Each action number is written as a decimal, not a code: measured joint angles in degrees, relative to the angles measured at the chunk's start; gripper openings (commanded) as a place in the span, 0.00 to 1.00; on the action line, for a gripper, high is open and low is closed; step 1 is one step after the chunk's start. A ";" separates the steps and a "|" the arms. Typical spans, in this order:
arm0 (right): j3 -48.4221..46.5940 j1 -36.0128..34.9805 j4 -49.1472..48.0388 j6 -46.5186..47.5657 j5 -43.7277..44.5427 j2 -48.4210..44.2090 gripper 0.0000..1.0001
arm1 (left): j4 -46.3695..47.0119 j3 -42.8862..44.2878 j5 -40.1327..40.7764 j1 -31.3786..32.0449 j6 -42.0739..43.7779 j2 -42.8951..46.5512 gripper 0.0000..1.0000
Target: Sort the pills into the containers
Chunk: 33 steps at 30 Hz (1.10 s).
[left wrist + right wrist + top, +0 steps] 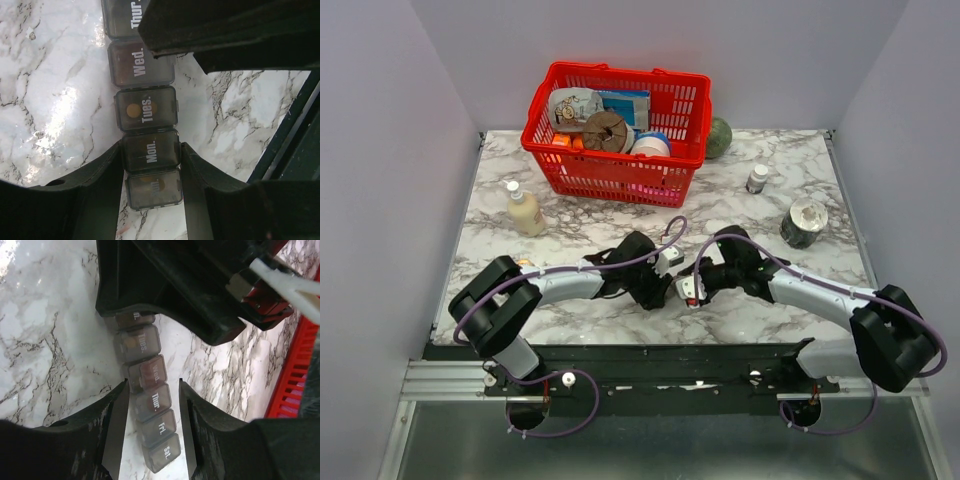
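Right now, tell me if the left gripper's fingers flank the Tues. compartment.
No, the left gripper's fingers flank the Mon. compartment, not the Tues. compartment.

Left pincer [151, 150] is clamped tight, while right pincer [153, 390] faces it, jaws parted.

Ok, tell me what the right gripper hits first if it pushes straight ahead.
Probably the left gripper, close ahead over the pill organizer that the right gripper straddles; depth is unclear, so the pill organizer itself could come first.
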<state>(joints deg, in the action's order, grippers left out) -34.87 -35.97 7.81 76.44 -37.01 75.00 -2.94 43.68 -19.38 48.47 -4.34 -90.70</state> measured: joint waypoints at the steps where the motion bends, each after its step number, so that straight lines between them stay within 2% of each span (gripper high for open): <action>1: 0.31 -0.04 -0.46 0.15 0.28 0.04 0.52 | 0.00 0.00 -0.37 -0.11 0.00 -0.04 0.44; 8: 1.66 -1.68 -3.72 0.48 2.80 1.51 0.50 | 0.02 0.11 -3.10 -1.29 -0.13 -0.39 0.44; 17: 1.97 -2.34 -8.28 -0.52 5.84 2.03 0.41 | 0.02 0.22 -4.24 -1.49 -0.22 -0.61 0.43; 24: 1.97 -2.36 -11.91 -3.43 8.37 2.40 0.36 | 0.00 0.24 -4.26 -1.49 -0.20 -0.61 0.43; 33: 1.88 -4.22 -16.09 -9.09 13.18 5.95 0.33 | 0.00 0.24 -4.26 -1.49 -0.24 -0.61 0.43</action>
<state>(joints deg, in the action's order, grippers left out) -32.99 -40.18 -8.27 67.35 -23.83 80.95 -2.94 43.92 -23.64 46.98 -4.58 -91.31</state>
